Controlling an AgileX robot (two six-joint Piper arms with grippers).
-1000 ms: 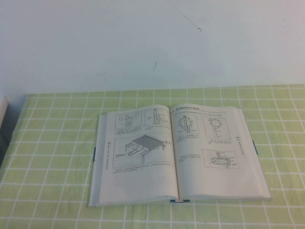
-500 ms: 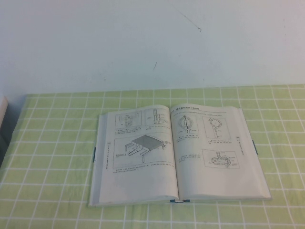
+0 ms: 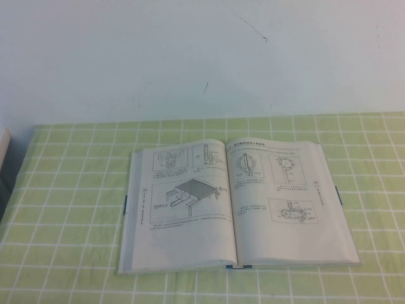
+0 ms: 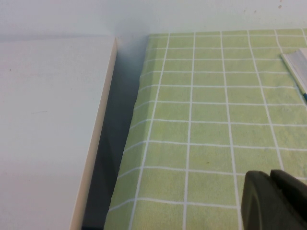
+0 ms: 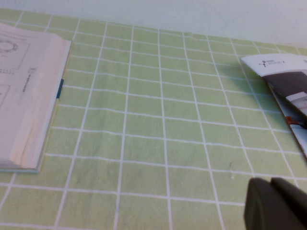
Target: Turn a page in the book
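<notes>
1. Nothing has moved since the earlier frames: the book (image 3: 237, 206) lies open in the same spot, no arm in the high view.
2. The book rests flat on the green checked cloth of the worktop (image 3: 63, 190), near its middle.
3. The page (image 3: 180, 206) with the large flat-panel drawing lies flat as the left-hand leaf; the right-hand leaf shows three ringed fittings.
4. The left gripper (image 4: 272, 201) hangs over bare cloth by the worktop's left edge, beside a white board (image 4: 48, 134); its fingers look pressed together, holding nothing.
5. The right gripper (image 5: 273, 203) hovers over cloth to the right of the book, fingers together and empty, a printed leaflet (image 5: 288, 91) nearby.
</notes>
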